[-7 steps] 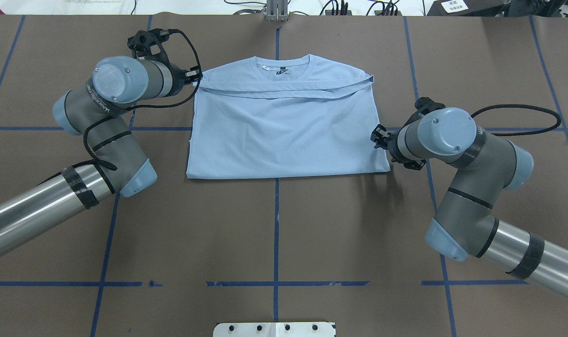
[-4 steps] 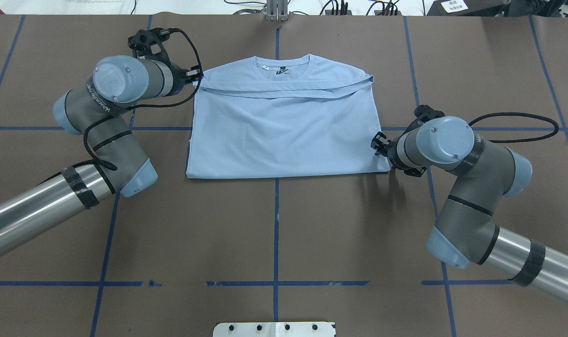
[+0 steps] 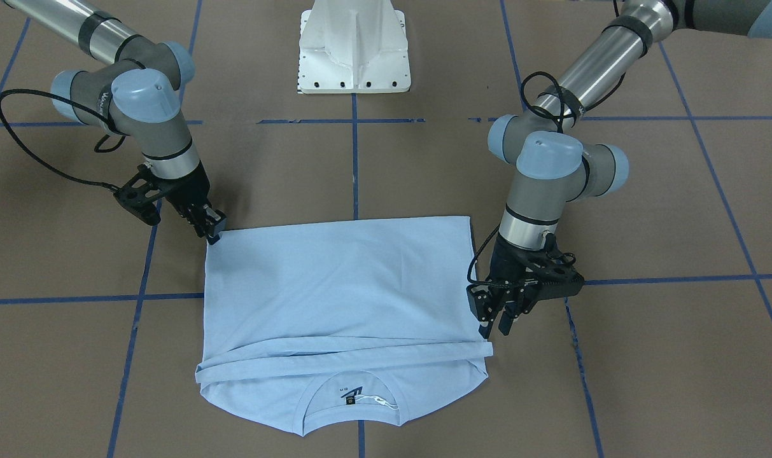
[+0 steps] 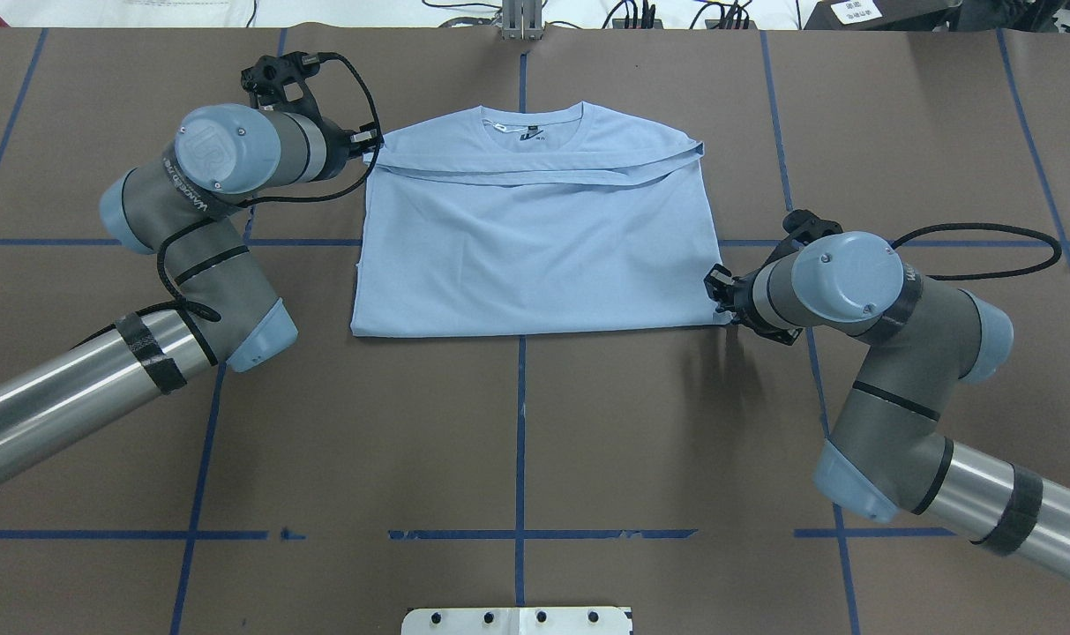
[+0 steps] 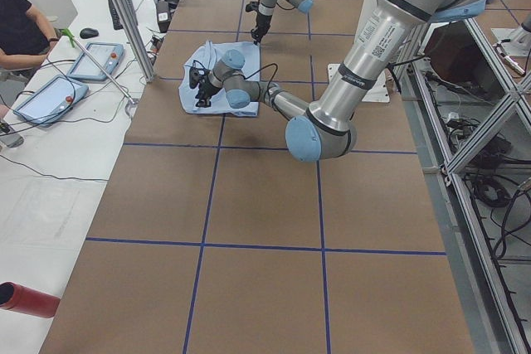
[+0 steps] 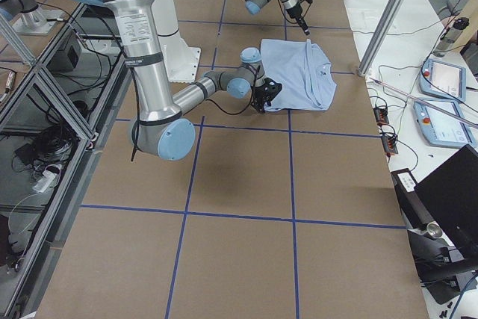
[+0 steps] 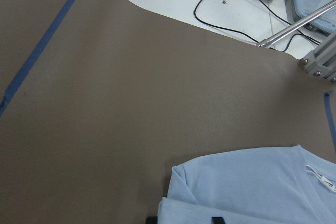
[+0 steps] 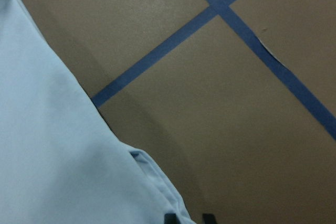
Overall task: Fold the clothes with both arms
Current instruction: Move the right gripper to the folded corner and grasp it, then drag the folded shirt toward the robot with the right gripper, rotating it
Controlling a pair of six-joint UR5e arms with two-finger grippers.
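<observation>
Flat on the brown table (image 4: 517, 423): pale blue short-sleeved T-shirt (image 4: 535, 256), sleeves folded across.
Black two-finger left gripper (image 3: 494, 329) spread apart beside the folded sleeve; black right gripper (image 3: 212, 235) at hem corner, fingertips slightly apart.

The T-shirt (image 4: 535, 256) is soft, matt cloth. The surface (image 4: 367, 441) has a matt brown, grainy covering crossed by blue tape (image 4: 520, 423). The left arm (image 4: 58, 397) and right arm (image 4: 976, 481) show polished metal tubes and smooth plastic caps.
</observation>
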